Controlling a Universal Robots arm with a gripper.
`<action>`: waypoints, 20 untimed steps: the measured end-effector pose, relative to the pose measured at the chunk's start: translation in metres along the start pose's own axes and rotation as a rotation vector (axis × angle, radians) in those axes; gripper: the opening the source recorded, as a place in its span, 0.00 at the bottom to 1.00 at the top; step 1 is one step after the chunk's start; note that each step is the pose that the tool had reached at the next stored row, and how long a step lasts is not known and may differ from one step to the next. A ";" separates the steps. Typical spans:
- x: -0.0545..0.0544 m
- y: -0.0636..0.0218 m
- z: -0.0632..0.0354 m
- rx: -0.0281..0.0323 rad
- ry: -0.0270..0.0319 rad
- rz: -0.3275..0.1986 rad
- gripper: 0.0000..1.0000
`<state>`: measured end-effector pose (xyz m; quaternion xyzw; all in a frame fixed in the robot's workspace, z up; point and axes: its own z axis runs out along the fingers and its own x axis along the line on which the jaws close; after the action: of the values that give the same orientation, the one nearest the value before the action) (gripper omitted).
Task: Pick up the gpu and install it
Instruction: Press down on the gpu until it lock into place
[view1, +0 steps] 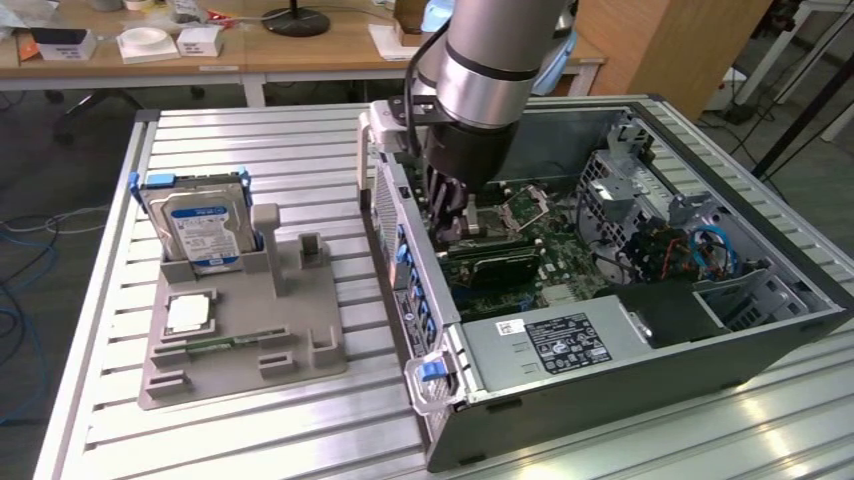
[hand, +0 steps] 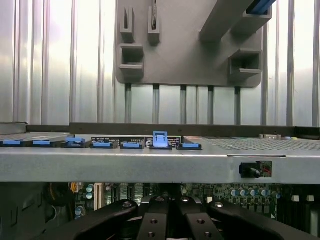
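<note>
Counter (view1: 267, 150) of ribbed metal slats carries everything here, and its near corners are cut off by the edges of the exterior view. Largest on it is the open computer case (view1: 747, 340), lying on its side toward the exterior view's right, with the green motherboard (view1: 561, 255), a silver power supply (view1: 561, 345) with a black label, a drive cage and bundled cables inside; much of the board is hidden behind the robot arm (view1: 494, 60), which reaches down into the case from above. The gripper (view1: 454, 215) is low inside, close to the case's near wall, and its tips are lost among dark parts, so whether its fingers (hand: 155, 220) are clamped on anything cannot be told; in the wrist view they sit close together below the case's grey rim (hand: 160, 165), their ends cut off. The gpu (view1: 491, 262) appears as a dark flat card lying across the motherboard just beneath the gripper, though its edges are hard to separate from the shadow around it. Toward the exterior view's left stands a grey holder tray (view1: 240, 340): a hard drive (view1: 200, 225) with a blue-white label stands upright in its rear slot, a small square silver chip (view1: 187, 315) lies in a shallow pocket, and a thin green strip (view1: 214, 344) rests in a groove nearby.
</note>
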<state>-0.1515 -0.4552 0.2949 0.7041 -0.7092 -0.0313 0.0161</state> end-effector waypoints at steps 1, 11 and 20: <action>0.000 0.0002 0.0000 -0.0005 0.0000 0.000 0.11; 0.000 0.0027 0.0002 -0.0021 0.0000 0.000 0.11; 0.000 0.0046 0.0003 -0.0023 0.0000 0.000 0.11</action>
<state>-0.1561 -0.4553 0.2949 0.7041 -0.7091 -0.0321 0.0169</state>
